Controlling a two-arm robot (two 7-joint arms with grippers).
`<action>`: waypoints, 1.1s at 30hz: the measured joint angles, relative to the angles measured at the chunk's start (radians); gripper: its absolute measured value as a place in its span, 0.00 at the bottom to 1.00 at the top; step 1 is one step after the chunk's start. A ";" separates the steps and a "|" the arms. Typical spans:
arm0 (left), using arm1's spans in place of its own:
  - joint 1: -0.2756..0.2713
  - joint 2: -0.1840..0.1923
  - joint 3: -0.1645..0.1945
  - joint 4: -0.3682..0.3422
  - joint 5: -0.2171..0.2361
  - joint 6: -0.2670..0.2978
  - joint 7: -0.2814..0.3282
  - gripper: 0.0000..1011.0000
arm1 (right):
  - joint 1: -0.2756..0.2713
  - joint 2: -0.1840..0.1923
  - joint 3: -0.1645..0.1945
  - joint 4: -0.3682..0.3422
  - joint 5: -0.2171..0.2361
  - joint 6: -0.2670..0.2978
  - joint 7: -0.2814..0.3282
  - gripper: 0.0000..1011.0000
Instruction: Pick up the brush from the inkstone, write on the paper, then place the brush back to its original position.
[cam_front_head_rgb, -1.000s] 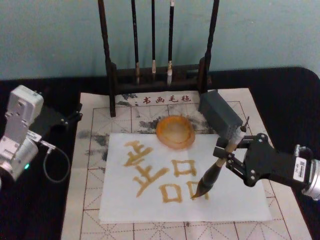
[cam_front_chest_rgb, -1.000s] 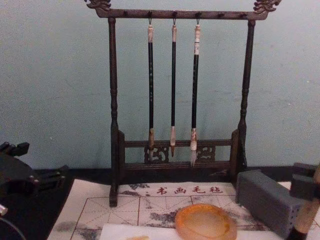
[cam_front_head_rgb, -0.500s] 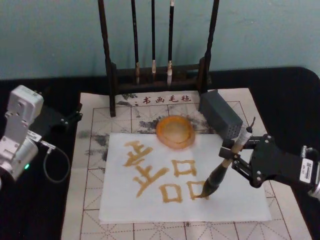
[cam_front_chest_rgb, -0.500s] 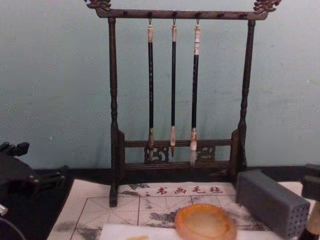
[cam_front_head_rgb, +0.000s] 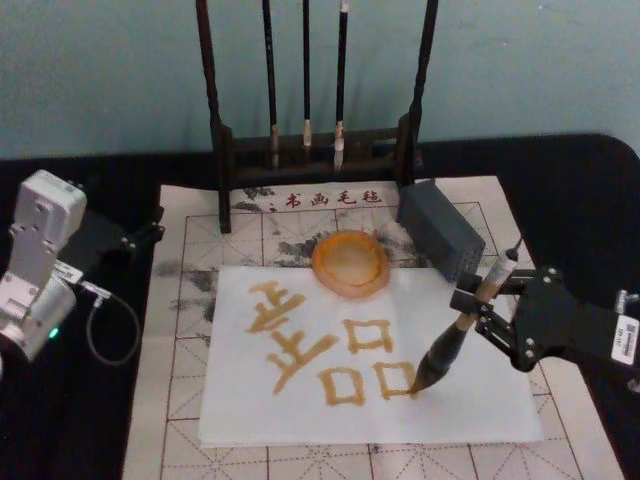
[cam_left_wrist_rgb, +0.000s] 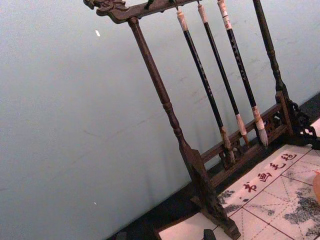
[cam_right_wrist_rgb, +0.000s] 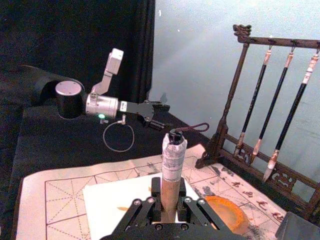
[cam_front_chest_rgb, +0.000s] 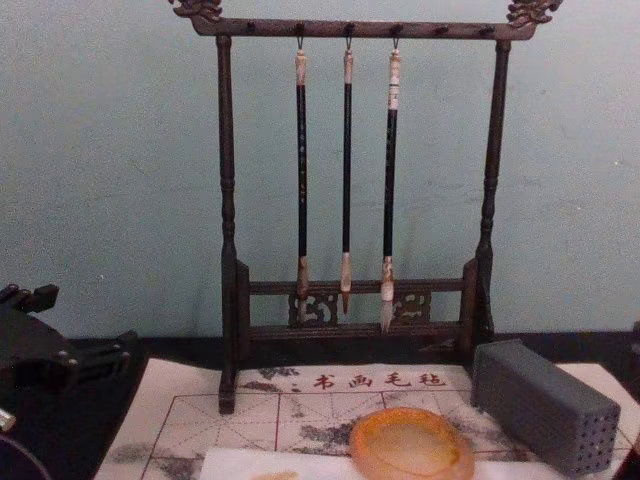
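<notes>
at the paper's (cam_front_head_rgb: 300, 420) lower right, the brush (cam_front_head_rgb: 441, 359), pinched by the right gripper (cam_front_head_rgb: 477, 306), has been drawn rightward. writing is judged nearly done; the left gripper (cam_front_head_rgb: 146, 232) is parked leftward, spread.

Right claw (cam_front_head_rgb: 476, 309) shifted right; brush (cam_front_head_rgb: 447, 352) tip dragged rightward along paper (cam_front_head_rgb: 480, 408).

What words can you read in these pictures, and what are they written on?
"书画毛毡": red print on the felt mat, before the brush rack.
Gold brushstrokes on the paper: three boxes beside slanted strokes, no word I can read.
Label on the right arm: too small to read.
</notes>
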 joint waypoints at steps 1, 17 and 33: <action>0.000 0.000 0.000 0.000 0.000 0.000 0.000 0.99 | -0.002 0.000 0.002 -0.001 0.001 -0.001 0.000 0.18; 0.000 0.000 0.000 0.000 0.000 0.000 0.000 0.99 | -0.004 -0.022 0.040 -0.022 0.033 -0.007 -0.017 0.18; 0.000 0.000 0.000 0.000 0.000 0.000 0.000 0.99 | 0.086 -0.150 0.080 -0.004 0.160 0.143 -0.185 0.18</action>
